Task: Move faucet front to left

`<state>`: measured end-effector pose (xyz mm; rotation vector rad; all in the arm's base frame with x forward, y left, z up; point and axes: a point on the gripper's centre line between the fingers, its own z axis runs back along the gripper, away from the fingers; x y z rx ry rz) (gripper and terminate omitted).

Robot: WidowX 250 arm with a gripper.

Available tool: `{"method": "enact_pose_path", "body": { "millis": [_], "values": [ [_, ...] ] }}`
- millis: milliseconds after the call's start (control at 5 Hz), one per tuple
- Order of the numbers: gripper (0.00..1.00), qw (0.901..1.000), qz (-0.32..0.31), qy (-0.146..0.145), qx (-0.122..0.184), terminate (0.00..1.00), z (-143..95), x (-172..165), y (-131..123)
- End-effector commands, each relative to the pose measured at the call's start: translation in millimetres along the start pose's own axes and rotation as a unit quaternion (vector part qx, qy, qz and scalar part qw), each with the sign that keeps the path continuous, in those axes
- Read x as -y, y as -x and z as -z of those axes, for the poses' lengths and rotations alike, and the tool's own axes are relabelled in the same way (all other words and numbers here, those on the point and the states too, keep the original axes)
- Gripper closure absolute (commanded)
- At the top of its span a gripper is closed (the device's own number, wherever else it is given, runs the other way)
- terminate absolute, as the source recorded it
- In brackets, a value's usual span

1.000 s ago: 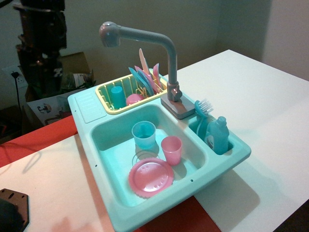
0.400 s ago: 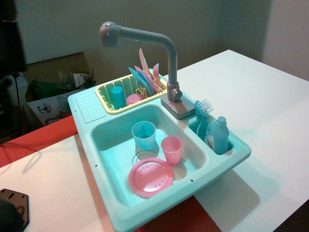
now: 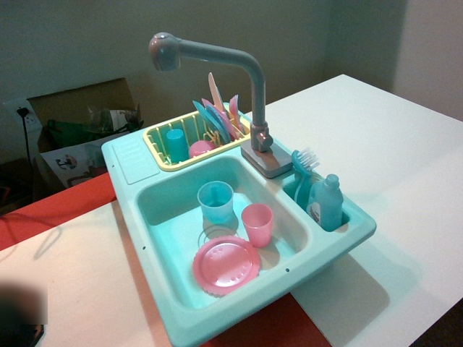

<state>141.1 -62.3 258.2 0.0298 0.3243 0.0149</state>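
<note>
Dim, soft light; blurred dark smudge at lower-left corner.

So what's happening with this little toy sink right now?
Nothing is being handled at this moment: no robot arm or gripper is in view. The grey faucet stands upright at the back of the teal toy sink, its spout reaching left above the yellow dish rack. In the basin sit a blue cup, a pink cup and a pink plate.

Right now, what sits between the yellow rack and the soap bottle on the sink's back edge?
In the single camera view, the faucet base, then the blue dish brush, lie between the yellow rack and the soap bottle.
</note>
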Motion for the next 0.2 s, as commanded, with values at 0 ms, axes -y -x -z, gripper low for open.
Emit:
{"method": "enact_pose_path", "body": {
  "millis": [0],
  "values": [
    [0.00,0.9999,-0.002,0.001,0.013,1.00,-1.5,0.1,1.8]
  ]
}}
